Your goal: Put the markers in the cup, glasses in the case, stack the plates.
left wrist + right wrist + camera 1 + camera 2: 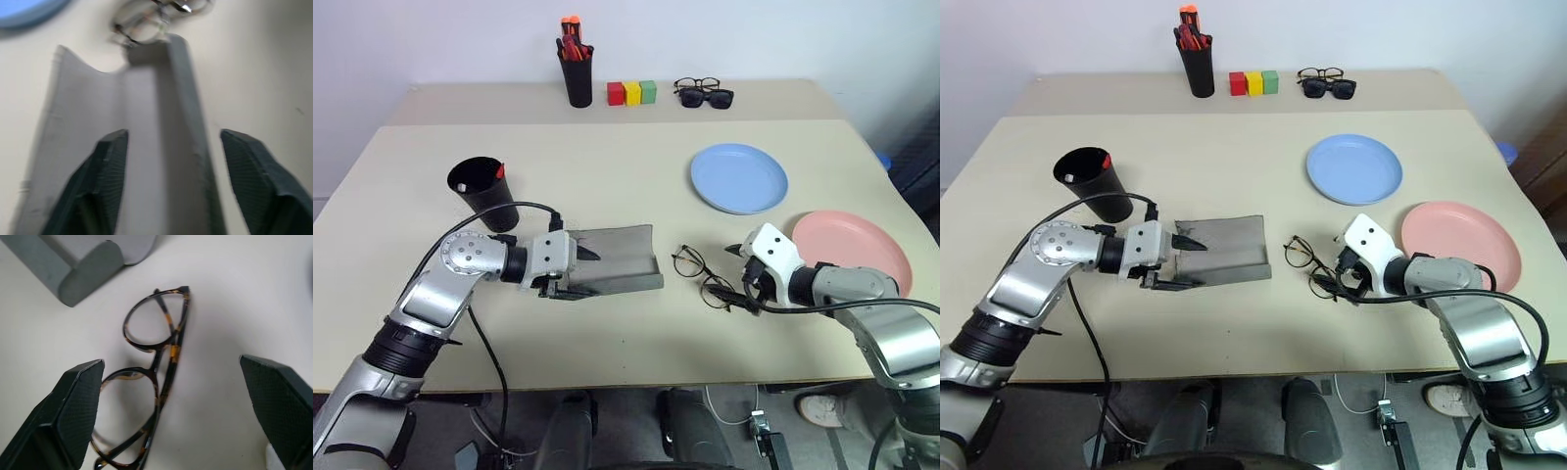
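Note:
The grey case (pixel 625 251) lies open on the table. My left gripper (pixel 582 272) is open at its left end, the fingers (pixel 108 171) straddling the case's front wall. Right of the case lie the thin-framed glasses (pixel 702 276), lenses on the table. My right gripper (pixel 176 377) is open just to their right, its fingers wide apart on either side of the glasses (pixel 156 357) without touching them. The black cup (pixel 485 193) stands at the left with a marker's red end (pixel 499 171) at its rim. The blue plate (pixel 739 178) and the pink plate (pixel 854 251) lie apart at the right.
At the back stand a slim black pen holder (pixel 576 76) with orange-capped pens, three coloured blocks (pixel 632 93) and two other pairs of glasses (pixel 705 94). A black cable (pixel 524 208) arcs over my left arm beside the cup.

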Controlling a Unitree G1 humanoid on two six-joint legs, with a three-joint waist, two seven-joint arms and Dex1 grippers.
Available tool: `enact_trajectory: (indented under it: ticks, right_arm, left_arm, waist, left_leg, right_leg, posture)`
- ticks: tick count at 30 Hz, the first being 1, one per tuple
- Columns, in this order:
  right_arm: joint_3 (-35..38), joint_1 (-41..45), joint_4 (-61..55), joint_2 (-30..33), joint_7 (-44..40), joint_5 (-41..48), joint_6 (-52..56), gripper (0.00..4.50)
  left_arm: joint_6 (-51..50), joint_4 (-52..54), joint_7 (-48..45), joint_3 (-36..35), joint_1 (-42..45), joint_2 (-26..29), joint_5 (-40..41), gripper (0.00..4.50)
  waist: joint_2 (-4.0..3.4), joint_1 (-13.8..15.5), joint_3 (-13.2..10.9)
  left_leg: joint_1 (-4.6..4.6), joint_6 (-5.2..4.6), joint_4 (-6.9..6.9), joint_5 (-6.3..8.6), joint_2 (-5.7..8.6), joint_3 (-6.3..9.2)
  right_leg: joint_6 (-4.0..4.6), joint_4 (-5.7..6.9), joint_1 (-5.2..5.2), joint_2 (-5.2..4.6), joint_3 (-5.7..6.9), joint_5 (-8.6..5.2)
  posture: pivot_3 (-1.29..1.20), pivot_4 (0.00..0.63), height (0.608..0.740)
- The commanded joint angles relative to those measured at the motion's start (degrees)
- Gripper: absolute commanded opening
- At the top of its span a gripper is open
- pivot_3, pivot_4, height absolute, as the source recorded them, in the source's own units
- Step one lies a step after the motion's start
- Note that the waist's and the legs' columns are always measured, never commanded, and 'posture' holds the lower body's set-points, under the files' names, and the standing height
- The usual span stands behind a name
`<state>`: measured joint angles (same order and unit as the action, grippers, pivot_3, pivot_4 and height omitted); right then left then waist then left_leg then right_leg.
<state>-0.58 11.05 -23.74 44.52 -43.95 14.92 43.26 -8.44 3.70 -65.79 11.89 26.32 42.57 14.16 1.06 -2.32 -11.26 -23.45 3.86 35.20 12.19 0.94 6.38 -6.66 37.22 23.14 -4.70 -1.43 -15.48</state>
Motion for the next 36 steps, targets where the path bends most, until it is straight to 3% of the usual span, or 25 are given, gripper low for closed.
enact_trajectory:
  ticks: [1,9,15,18,25,32,36]
  right_arm:
    - [1.63,0.26,-0.56,-2.07,2.66,1.31,2.57,4.50]
    - [2.85,4.41,-0.21,-3.67,4.65,5.61,12.49,4.50]
    - [0.43,7.66,0.81,-3.39,6.89,5.64,18.46,4.50]
    - [-0.38,8.45,1.26,-3.07,7.56,5.52,19.74,3.67]
    - [-0.68,9.43,0.12,-2.96,8.32,6.32,21.42,0.08]
    - [-5.05,15.57,-4.75,0.87,5.11,4.90,14.85,0.03]
    - [-12.63,24.04,-5.18,-2.76,0.04,4.71,7.57,0.03]
  left_arm:
    - [-2.58,5.46,3.20,-7.16,-4.65,0.08,4.67,2.86]
    - [-8.44,15.19,9.24,-12.81,-15.97,0.52,6.36,2.86]
    - [-10.44,18.91,11.77,-12.84,-18.74,0.21,6.06,2.86]
    - [-10.98,19.69,12.34,-12.66,-19.13,0.12,6.03,2.93]
    - [-11.30,20.16,12.84,-12.49,-20.14,0.12,6.03,2.93]
    - [-9.94,17.81,17.32,-19.80,-23.53,-0.84,6.21,2.93]
    - [-8.38,16.14,18.24,-25.25,-28.09,-0.38,5.84,2.93]
  waist:
    - [-0.01,-0.34,0.00]
    - [-0.01,0.17,0.00]
    - [-0.02,0.37,0.00]
    - [-0.02,0.32,0.00]
    - [0.02,-0.01,0.04]
    - [-0.05,-0.09,0.02]
    - [-0.07,-0.72,0.01]
  left_leg:
    - [0.01,-0.02,-0.01,0.01,-0.03,-0.02]
    - [0.01,-0.04,0.03,0.03,-0.02,-0.04]
    - [0.02,-0.04,0.02,0.03,-0.02,-0.04]
    - [0.02,-0.04,0.02,0.03,-0.02,-0.05]
    - [0.04,-0.04,0.01,0.03,-0.03,-0.05]
    - [0.06,-0.04,0.02,0.03,-0.04,-0.06]
    - [0.08,-0.05,-0.06,0.03,-0.22,-0.13]
  right_leg:
    - [0.00,-0.01,0.01,0.01,-0.01,0.00]
    - [0.00,-0.02,-0.02,-0.01,-0.03,0.00]
    - [0.01,-0.04,-0.02,-0.01,-0.03,0.00]
    - [0.01,-0.04,-0.02,0.00,-0.03,0.00]
    - [0.01,-0.04,-0.03,0.01,-0.03,0.00]
    - [0.02,-0.09,-0.06,0.01,-0.03,-0.01]
    - [0.08,-0.05,0.07,0.12,-0.03,-0.02]
  posture:
    - [0.00,0.150,0.740]
    - [0.00,0.150,0.740]
    - [0.00,0.150,0.740]
    - [0.00,0.150,0.740]
    - [0.00,0.150,0.740]
    - [0.00,0.150,0.740]
    - [0.00,0.150,0.740]
